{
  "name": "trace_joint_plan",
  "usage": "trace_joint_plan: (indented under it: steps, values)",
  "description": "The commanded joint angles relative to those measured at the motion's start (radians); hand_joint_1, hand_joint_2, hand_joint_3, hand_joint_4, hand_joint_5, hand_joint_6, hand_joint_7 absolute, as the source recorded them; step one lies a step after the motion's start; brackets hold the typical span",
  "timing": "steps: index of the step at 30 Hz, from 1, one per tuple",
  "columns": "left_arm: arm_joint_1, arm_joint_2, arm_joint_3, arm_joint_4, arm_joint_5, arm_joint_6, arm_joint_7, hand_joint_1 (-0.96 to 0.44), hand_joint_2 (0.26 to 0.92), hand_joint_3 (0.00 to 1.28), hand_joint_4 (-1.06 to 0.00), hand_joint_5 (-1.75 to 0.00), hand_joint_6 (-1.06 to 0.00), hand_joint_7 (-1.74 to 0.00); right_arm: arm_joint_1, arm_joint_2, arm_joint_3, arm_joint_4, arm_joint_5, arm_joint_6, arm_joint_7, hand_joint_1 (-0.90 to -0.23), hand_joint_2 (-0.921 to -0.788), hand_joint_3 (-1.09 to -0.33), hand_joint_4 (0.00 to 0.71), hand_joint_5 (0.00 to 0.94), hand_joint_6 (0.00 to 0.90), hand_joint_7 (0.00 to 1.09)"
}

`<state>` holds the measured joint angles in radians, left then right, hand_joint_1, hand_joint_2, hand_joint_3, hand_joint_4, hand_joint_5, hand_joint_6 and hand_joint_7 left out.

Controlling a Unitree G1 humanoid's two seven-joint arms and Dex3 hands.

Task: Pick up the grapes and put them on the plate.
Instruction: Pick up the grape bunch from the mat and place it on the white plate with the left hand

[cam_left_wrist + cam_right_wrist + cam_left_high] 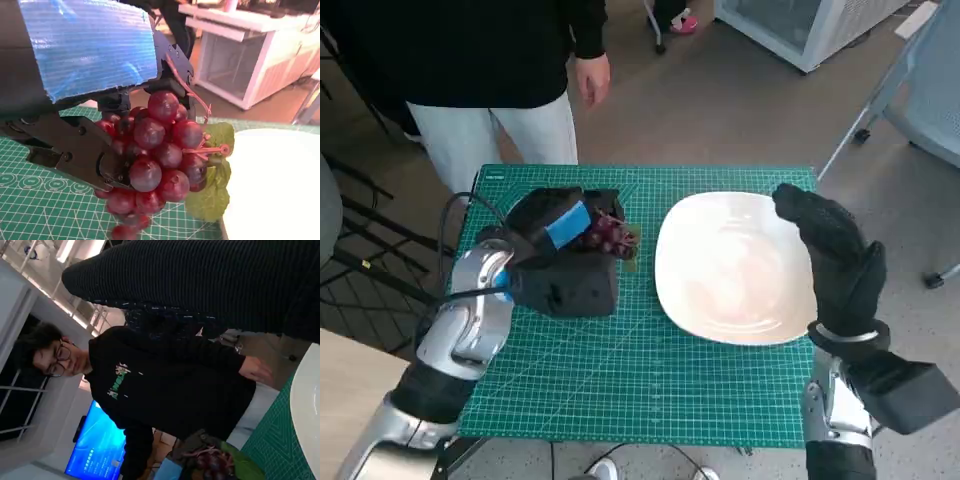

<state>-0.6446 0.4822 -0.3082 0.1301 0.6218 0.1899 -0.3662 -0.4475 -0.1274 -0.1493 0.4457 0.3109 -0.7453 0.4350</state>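
A person [490, 70] in a black top and pale trousers stands at the far side of the table. The right wrist view shows the person's black top with a green mark on the chest, and a bright blue screen [97, 447] behind; the head view shows only the body and one hand hanging down.

A green mat [650, 380] with a grid covers the table. A big white plate [735, 265] lies on the right part of the mat.

The left arm comes up from the near left. The left hand [565, 245], black with blue tape on its back, hovers above the mat just left of the plate. In the head view the hand hides most of the grapes [610, 235], and only a few dark red ones and a bit of green leaf [630, 240] peek out on the right of it. The left wrist view shows much more: the black fingers [85, 155] are closed round the bunch of grapes [160, 155], holding it, and the leaf [212, 195] hangs at the plate's edge. The grapes are beside the plate and not on it.

The right arm comes up from the near right. The right hand [835, 255], in its black glove, stands over the right rim of the plate with its fingers pointing far and a little left. It holds nothing, and the fingers look straight and close together.
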Motion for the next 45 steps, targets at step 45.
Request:
trace_joint_plan:
  steps: [45]
  values:
    - [-0.586,-0.316,-0.126,0.319,0.015,-0.02,-0.071,0.0,0.918,0.1,-0.61,-1.4,-0.67,-0.97,0.08,-0.005,-0.021,-0.048,0.01,0.004,0.003,-0.656,-0.921,-0.722,0.326,0.0,0.106,0.24]
